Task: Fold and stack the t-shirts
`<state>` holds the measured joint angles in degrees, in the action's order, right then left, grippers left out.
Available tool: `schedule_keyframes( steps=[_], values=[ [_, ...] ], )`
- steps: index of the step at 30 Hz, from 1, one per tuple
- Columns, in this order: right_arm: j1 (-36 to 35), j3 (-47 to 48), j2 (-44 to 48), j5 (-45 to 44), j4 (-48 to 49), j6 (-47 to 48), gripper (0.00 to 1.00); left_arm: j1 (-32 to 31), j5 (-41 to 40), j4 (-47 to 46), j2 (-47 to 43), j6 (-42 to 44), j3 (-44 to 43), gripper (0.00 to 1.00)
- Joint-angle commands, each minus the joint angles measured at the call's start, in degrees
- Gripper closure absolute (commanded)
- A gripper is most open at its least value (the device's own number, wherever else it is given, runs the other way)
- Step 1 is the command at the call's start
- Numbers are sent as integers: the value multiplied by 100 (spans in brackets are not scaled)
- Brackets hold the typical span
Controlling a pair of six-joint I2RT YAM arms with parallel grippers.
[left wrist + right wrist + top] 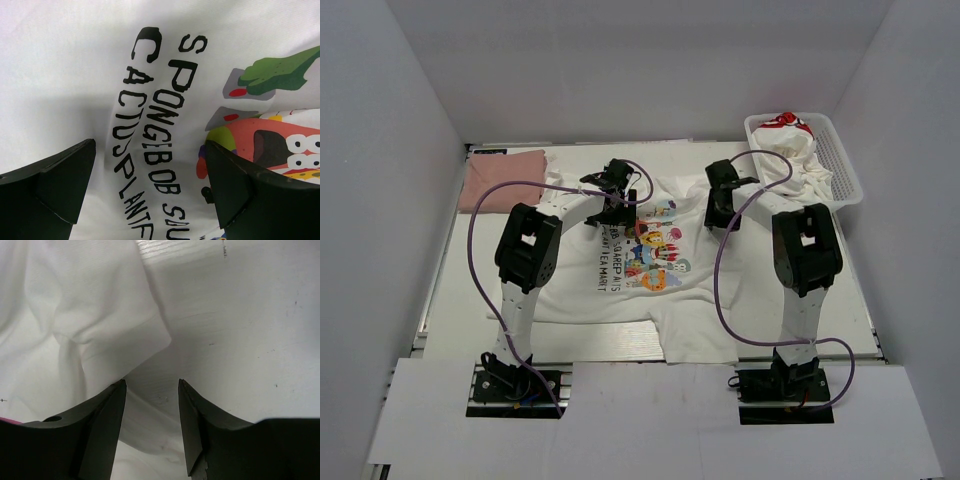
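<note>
A white t-shirt with a colourful cartoon print and dark lettering point(655, 262) lies spread on the table's middle. My left gripper point(618, 208) is open just above its print near the lettering. In the left wrist view the lettering point(150, 130) lies between the open fingers point(150, 190). My right gripper point(720, 216) is open over the shirt's right shoulder. Its wrist view shows a white sleeve point(90, 315) and bare table between the open fingers point(151, 410). A folded dusty-pink tee point(502, 180) lies at the back left. White tees with red print point(788, 150) are bunched in the basket.
A white plastic mesh basket point(842, 160) stands at the back right corner. Purple cables loop from both arms over the shirt. White walls enclose the table on three sides. The table's front edge point(620, 345) runs just ahead of the arm bases.
</note>
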<state>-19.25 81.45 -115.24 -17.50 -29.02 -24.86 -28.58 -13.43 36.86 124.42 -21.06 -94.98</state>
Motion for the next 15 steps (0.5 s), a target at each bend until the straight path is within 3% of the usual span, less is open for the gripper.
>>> schedule_keyframes(
  steps=[1,15],
  values=[
    [70,161,177,-219,89,-203,48,-34,121,146,30,-30,50,0],
    [298,257,72,650,678,-1,49,-34,121,146,91,-30,50,0]
  ],
)
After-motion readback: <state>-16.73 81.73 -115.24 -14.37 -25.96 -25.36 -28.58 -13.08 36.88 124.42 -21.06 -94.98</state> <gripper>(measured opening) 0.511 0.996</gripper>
